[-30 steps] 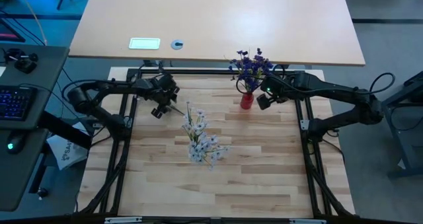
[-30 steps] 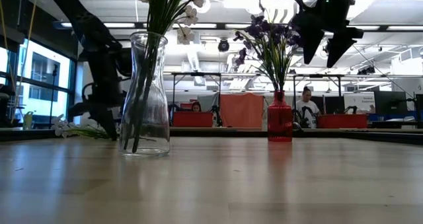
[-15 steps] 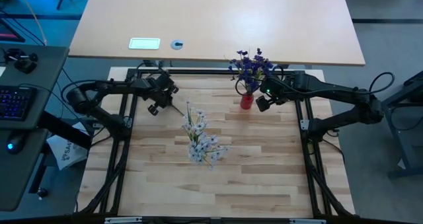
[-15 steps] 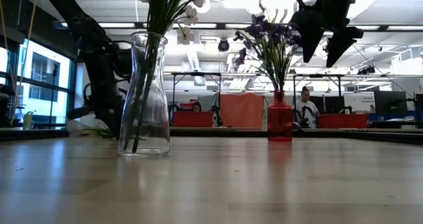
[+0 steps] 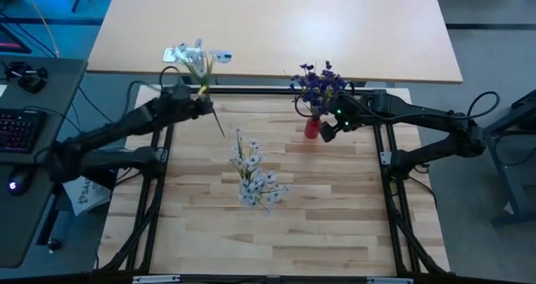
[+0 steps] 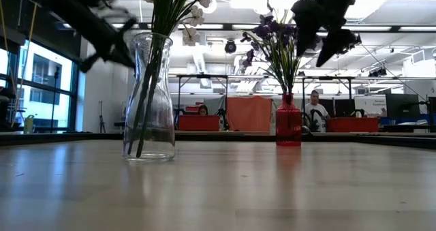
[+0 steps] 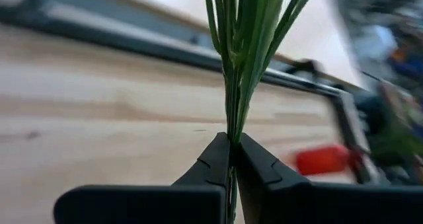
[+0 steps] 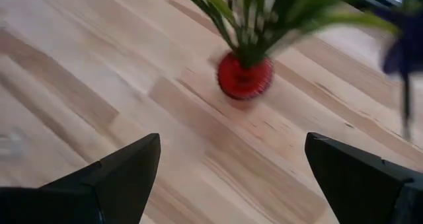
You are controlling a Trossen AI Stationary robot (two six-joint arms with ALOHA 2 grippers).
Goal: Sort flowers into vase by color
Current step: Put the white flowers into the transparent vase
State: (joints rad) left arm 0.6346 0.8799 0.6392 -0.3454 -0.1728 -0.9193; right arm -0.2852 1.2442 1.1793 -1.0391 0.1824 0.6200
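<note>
Nearest the camera, a clear vase [image 6: 149,98] holds white flowers [image 5: 255,177] mid-table. Farther left, the left gripper [image 5: 201,105] pinches a white sprig [image 5: 196,59] by its stems (raised off the table). Far right, the right gripper [image 5: 328,126] gapes wide, empty, beside the red vase [image 5: 312,126] of purple flowers [image 5: 317,81].

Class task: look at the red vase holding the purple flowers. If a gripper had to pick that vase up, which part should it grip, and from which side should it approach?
Probably grip the red vase around its narrow neck, just under the purple flowers. Approach level from the side, since the blossoms spread wide above and would block a descent from overhead. The open right gripper already faces it.
</note>
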